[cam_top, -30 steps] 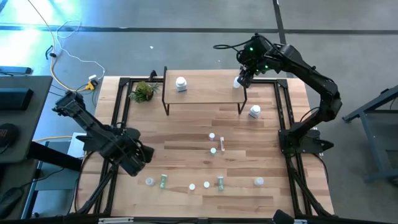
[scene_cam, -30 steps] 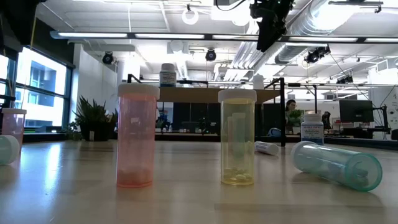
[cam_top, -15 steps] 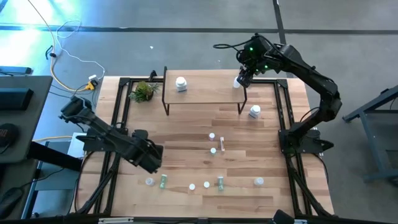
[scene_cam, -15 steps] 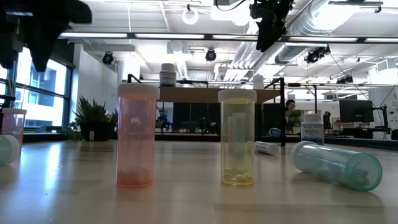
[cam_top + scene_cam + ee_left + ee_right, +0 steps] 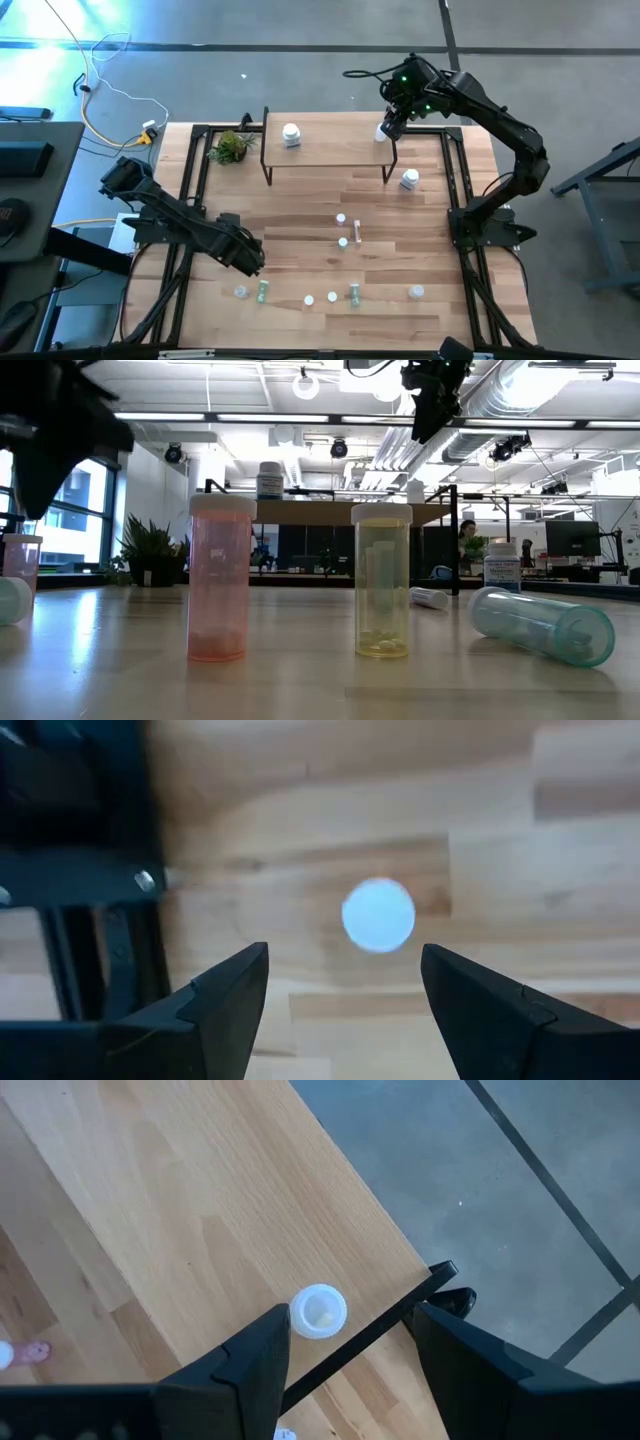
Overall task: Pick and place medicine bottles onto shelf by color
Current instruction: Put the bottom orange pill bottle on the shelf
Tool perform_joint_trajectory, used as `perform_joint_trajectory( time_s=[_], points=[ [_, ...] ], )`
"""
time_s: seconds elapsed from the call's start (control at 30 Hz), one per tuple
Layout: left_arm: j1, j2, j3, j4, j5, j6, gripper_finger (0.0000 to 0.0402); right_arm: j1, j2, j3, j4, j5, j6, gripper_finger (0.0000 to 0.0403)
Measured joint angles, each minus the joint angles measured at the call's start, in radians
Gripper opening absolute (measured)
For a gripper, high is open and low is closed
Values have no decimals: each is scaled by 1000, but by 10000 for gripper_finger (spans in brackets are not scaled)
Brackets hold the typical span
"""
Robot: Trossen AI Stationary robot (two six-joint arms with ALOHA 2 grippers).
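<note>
Small medicine bottles stand or lie across the near half of the table (image 5: 300, 215). A white-capped one (image 5: 240, 292) stands near the near-left corner, and the left wrist view shows it from above as a round cap (image 5: 378, 915). My left gripper (image 5: 247, 260) hovers open just on the far side of it, touching nothing. My right gripper (image 5: 390, 124) hangs open over the right end of the shelf (image 5: 325, 150), above a white bottle (image 5: 319, 1311) that stands on the board near its edge. A white jar (image 5: 291, 134) stands on the shelf's left part.
A white jar (image 5: 409, 179) stands on the table by the shelf's right leg. A green plant (image 5: 232, 147) sits at the shelf's left. More bottles show mid-table (image 5: 343, 242), among them a pink one (image 5: 357, 232) and green ones (image 5: 263, 290) (image 5: 355, 293). Black frame rails (image 5: 190, 190) edge the table.
My left arm has swung toward the table's right edge and slightly nearer, bringing its gripper from the left rail toward the white-capped bottle near the near-left corner. The right arm and all bottles have stayed put.
</note>
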Motion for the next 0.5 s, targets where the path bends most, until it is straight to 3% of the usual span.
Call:
perform_joint_trajectory(
  time_s=[0.5],
  points=[
    [59,-17,-64,91,-24,79,255,0,0,0,4,0,22,204]
  ],
)
